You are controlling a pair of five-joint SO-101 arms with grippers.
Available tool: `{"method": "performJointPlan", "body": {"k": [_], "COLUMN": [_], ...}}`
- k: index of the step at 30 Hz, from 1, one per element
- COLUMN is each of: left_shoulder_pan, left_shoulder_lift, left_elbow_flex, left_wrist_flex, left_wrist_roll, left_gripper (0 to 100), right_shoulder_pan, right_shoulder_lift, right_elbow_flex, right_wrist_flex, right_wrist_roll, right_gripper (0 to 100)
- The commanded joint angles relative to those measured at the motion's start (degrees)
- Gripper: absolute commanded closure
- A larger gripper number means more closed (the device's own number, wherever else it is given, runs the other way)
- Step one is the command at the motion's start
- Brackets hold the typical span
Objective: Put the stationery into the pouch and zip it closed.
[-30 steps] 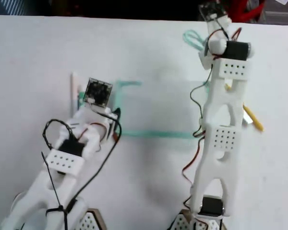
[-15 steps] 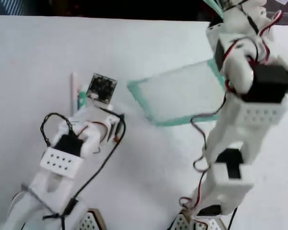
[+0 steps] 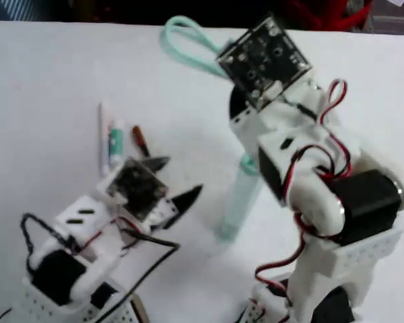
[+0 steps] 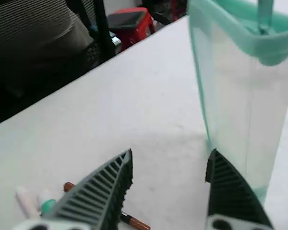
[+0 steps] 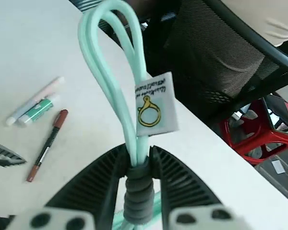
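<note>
Pouch [image 4: 230, 96], clear with mint trim, upright; right gripper [image 5: 138, 152] clamps its loop [image 5: 108, 62]; left gripper [image 4: 171, 157] agape, empty

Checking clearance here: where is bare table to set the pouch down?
Bare table lies left of the pens in the high view, and between them and the pouch loop. It is crowded between the left gripper and the hanging pouch.

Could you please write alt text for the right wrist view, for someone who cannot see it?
The right hand is shut on the pouch's mint-green loop, which carries a small white tag. Beyond it, a brown pen and two pale markers lie on the white table.
</note>
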Motion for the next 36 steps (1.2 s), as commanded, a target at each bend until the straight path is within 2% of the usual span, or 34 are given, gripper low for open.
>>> {"method": "performJointPlan", "body": {"k": [1, 4, 6, 12, 17, 20, 26, 29, 32, 36], "left_shoulder_pan": [3.4, 5.4, 5.8, 6.5, 13.1, 14.2, 11.1, 12.3, 12.3, 8.7], "left_shoulder_lift": [-1.2, -1.3, -2.0, -2.4, -3.8, -2.3, 4.9, 8.7, 12.7, 16.8], "left_elbow_flex": [1.9, 1.0, 1.0, 2.5, -0.3, 4.0, 7.7, 7.6, 7.6, 7.7], "left_wrist_flex": [-2.8, -2.5, -3.1, -9.8, -7.7, -15.1, -30.7, -34.8, -38.0, -40.5], "left_wrist_roll": [7.4, 16.8, 20.2, 20.3, 20.1, 17.6, 15.7, 15.8, 15.8, 15.8], "left_gripper": [75, 74, 74, 75, 74, 75, 79, 79, 79, 79], "right_shoulder_pan": [-0.4, 1.4, 1.5, 1.8, 3.2, 2.9, 2.9, 2.9, 2.9, 2.8], "right_shoulder_lift": [-1.9, -0.7, 0.4, 2.5, 3.1, 2.7, 1.7, 1.2, 1.2, 1.2], "right_elbow_flex": [1.8, 2.6, 2.7, 2.6, 2.6, 2.6, 2.6, 2.6, 2.5, 2.3], "right_wrist_flex": [-1.8, -4.8, -5.8, -9.1, -10.3, -10.0, -8.9, -8.9, -7.6, -5.2], "right_wrist_roll": [-5.8, -10.3, -13.2, -20.1, -20.7, -20.8, -20.8, -21.1, -24.6, -25.6], "right_gripper": [98.1, 98.1, 98.1, 98.1, 98.1, 98.1, 98.1, 98.1, 98.1, 98.1]}}
